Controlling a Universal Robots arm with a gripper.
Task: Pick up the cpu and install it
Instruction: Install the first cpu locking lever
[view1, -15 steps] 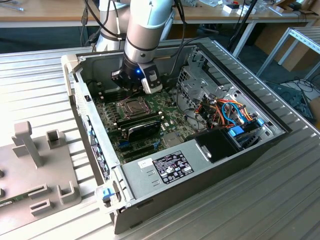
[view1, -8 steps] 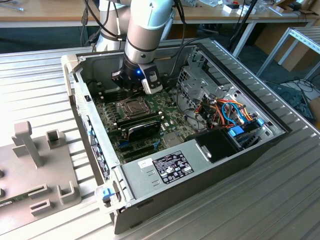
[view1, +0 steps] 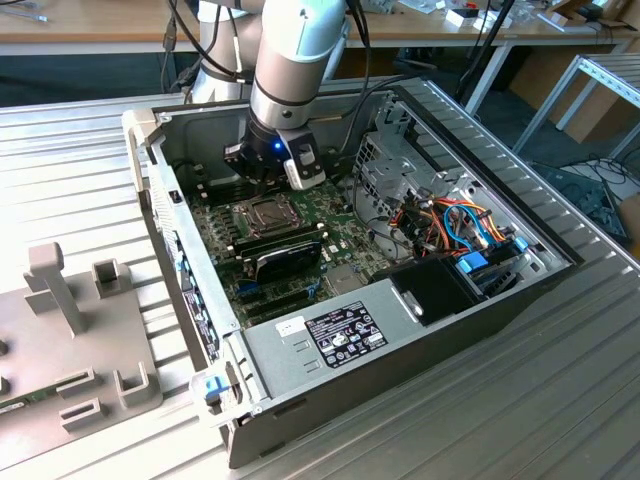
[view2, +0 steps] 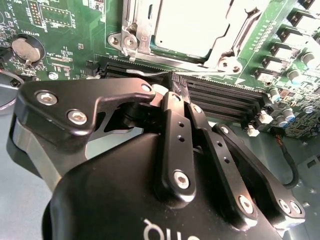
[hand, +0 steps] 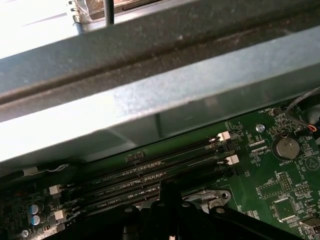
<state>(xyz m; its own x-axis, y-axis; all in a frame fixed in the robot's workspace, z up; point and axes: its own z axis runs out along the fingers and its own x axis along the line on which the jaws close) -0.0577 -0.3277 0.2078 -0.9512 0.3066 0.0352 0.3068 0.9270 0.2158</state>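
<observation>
Open computer case (view1: 195, 135), green motherboard (view1: 215, 228), power supply (view1: 300, 345); grey fixture (view1: 75, 335) beside

Exterior view, surroundings only.

1. Bench (view1: 560, 400): ribbed light-grey metal, its grooves running diagonally; it takes up the lower right, the lower edge and the upper left of the frame.
2. Fixture plate (view1: 60, 350): flat grey, with upright blocks, lying on the bench at lower left.
3. Wooden table (view1: 100, 42): pale top running along the top edge, carrying small clutter too small to identify. A white leg (view1: 490, 65) slants down from it at upper right.
4. Metal rack (view1: 600, 75): perforated grey angle frame, upper right corner.
5. Floor (view1: 560, 130): dark, at right; loose cables (view1: 600, 195) lie on it.
6. Light: even, with no hard shadows on the bench.
</observation>
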